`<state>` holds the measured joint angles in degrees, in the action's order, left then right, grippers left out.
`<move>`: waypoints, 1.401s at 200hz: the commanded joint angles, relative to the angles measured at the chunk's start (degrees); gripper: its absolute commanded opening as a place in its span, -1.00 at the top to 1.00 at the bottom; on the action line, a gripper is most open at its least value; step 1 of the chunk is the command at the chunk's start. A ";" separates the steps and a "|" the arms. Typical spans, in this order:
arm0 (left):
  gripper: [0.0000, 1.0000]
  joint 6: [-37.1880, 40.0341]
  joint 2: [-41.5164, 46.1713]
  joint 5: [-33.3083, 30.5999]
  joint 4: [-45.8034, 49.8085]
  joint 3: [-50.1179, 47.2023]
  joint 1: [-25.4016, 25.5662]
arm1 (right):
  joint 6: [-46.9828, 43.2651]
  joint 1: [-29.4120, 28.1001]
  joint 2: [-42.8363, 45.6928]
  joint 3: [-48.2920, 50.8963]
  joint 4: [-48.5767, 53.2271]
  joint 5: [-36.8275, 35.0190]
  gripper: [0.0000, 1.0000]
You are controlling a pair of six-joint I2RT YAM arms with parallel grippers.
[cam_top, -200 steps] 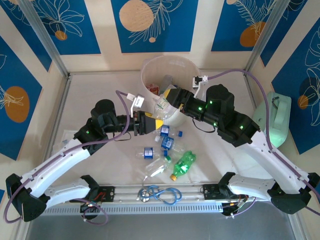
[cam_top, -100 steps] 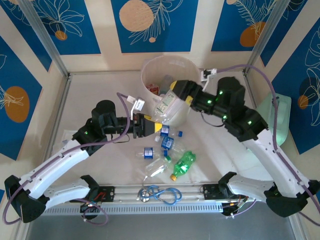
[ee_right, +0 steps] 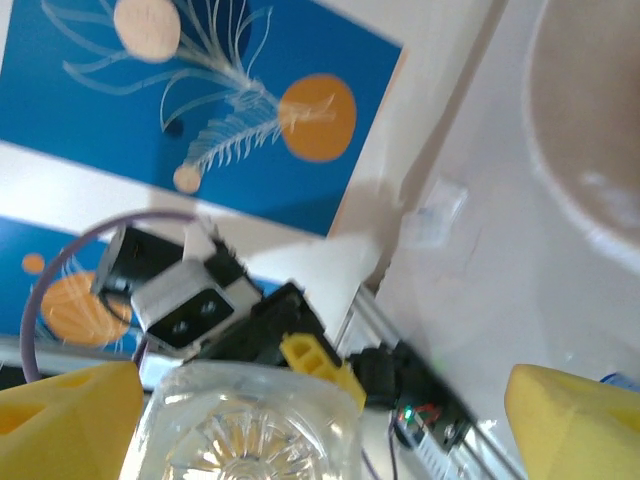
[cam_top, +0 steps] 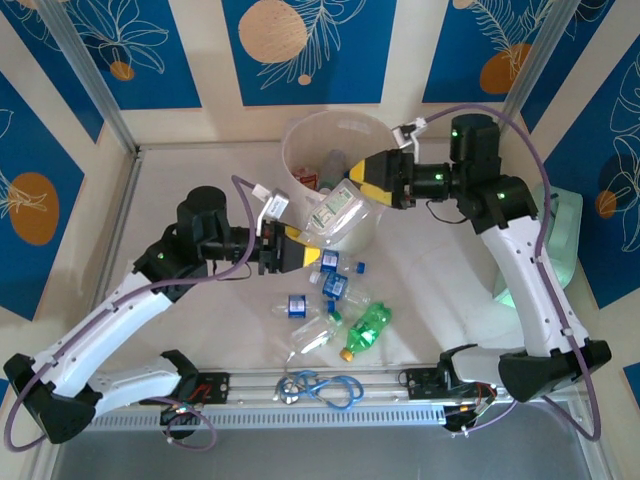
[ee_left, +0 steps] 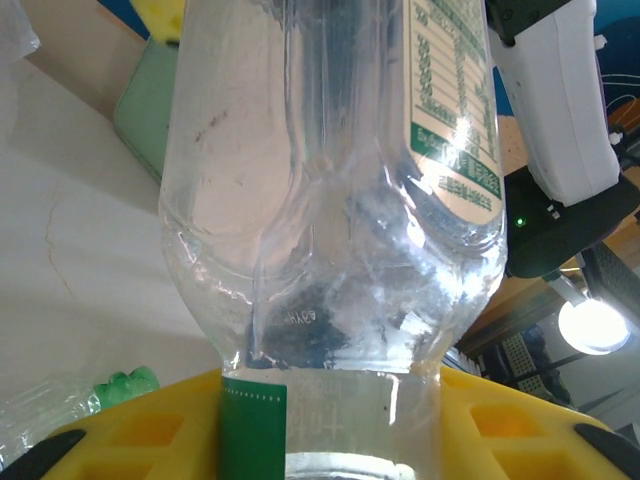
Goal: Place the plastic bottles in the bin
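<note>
A clear bottle with a green label (cam_top: pixel 335 212) slants up in front of the cream-white bin (cam_top: pixel 300 140). My left gripper (cam_top: pixel 298 249) is shut on its neck end; in the left wrist view the bottle (ee_left: pixel 330 220) rises from between the yellow fingers (ee_left: pixel 520 430). My right gripper (cam_top: pixel 364 188) stands open at the bottle's base, which shows as a ribbed base (ee_right: pixel 250 435) between its wide-apart fingers (ee_right: pixel 70 415). Several bottles lie on the table: blue-capped ones (cam_top: pixel 333 285), a clear one (cam_top: pixel 312 338) and a green one (cam_top: pixel 368 328). A few more lie inside the bin.
A blue cable loop (cam_top: pixel 320 385) lies on the front rail. A mint-green case (cam_top: pixel 548 235) leans at the right wall, behind the right arm. The bin's wall (ee_right: pixel 590 130) curves past the right wrist camera.
The right arm has swung up and back to the right, its gripper now at the bottle's base. The left gripper has kept the bottle and moved slightly away from the bin.
</note>
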<state>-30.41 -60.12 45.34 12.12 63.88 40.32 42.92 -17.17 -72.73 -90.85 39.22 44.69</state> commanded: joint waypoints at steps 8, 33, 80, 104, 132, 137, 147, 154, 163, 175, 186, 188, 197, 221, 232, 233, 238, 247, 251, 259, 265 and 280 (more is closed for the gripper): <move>1.00 4.09 -1.85 2.09 3.64 2.94 -1.34 | -0.90 -1.74 0.57 0.69 -0.28 5.18 -0.87; 1.00 5.84 -3.03 2.37 5.92 3.88 -2.20 | 0.30 -1.78 0.82 2.05 -2.33 6.99 -0.88; 1.00 6.05 -3.77 4.17 5.50 4.27 -3.68 | -5.37 -6.81 -0.80 -0.95 6.73 1.67 -0.73; 1.00 7.42 -4.37 4.41 7.22 5.29 -3.77 | -4.56 -7.79 -1.01 -0.61 6.00 0.55 -0.32; 1.00 7.67 -4.54 4.24 7.41 5.52 -4.19 | -4.03 -7.88 -1.41 -1.43 5.59 -0.08 0.00; 1.00 7.65 -4.57 4.10 7.35 5.61 -4.27 | -3.86 -7.88 -1.37 -1.45 5.34 -0.19 0.01; 1.00 7.50 -4.56 3.26 7.20 5.49 -4.50 | -3.30 -7.82 -1.13 -1.42 4.93 -0.88 0.04; 0.91 7.08 -4.57 2.73 6.54 5.33 -4.63 | -2.90 -7.79 -0.95 -1.32 4.40 -1.44 0.06; 0.58 6.12 -4.57 1.81 5.52 4.95 -4.72 | -1.98 -7.58 -0.60 -1.00 3.35 -2.24 0.09; 0.33 4.71 -4.48 0.59 3.96 4.29 -4.90 | -0.43 -7.19 0.09 -0.56 1.53 -3.27 0.12; -0.20 3.37 -4.40 -0.67 2.43 3.97 -4.90 | 0.85 -6.68 0.37 -0.55 0.26 -4.04 0.13; -0.31 3.13 -4.33 -1.21 2.35 3.95 -4.92 | 1.03 -6.59 0.43 -0.67 0.13 -4.31 0.13; -0.56 2.31 -3.82 -4.22 1.89 3.83 -4.94 | 1.76 -6.18 0.57 -1.04 -0.42 -5.41 0.14; -1.00 0.97 -1.32 -14.56 2.65 3.47 -5.03 | 2.05 -5.22 0.26 -3.37 -0.75 -10.92 0.16; -1.00 0.10 0.77 -19.30 3.11 2.84 -5.07 | 2.64 -4.12 -0.45 -5.01 -0.35 -14.50 0.16; -1.00 -0.04 1.00 -19.54 3.14 2.84 -5.11 | 2.76 -4.02 -0.51 -5.16 -0.32 -14.91 0.16; -1.00 -0.75 2.07 -22.60 3.41 2.39 -5.12 | 3.29 -3.51 -0.90 -5.64 -0.20 -16.73 0.16; -1.00 -2.24 4.71 -28.01 4.05 1.38 -5.12 | 4.27 -2.69 -1.64 -6.11 -0.46 -19.82 0.16; -1.00 -2.73 5.88 -30.25 4.37 1.07 -5.16 | 4.97 -2.37 -1.94 -6.10 -0.92 -21.11 0.16; -1.00 -3.84 7.92 -34.98 5.93 0.43 -5.24 | 6.37 -1.63 -2.52 -5.63 -2.25 -23.29 0.14; -1.00 -4.87 9.20 -38.20 7.36 0.16 -5.40 | 7.68 -1.07 -3.16 -5.24 -3.50 -24.32 0.14; -1.00 -6.86 11.41 -43.50 12.30 0.18 -5.84 | 10.47 -0.07 -5.24 -4.40 -6.55 -26.24 0.14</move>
<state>-32.88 -52.66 17.04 18.35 64.51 35.59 47.97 -18.65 -74.41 -95.53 37.06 25.63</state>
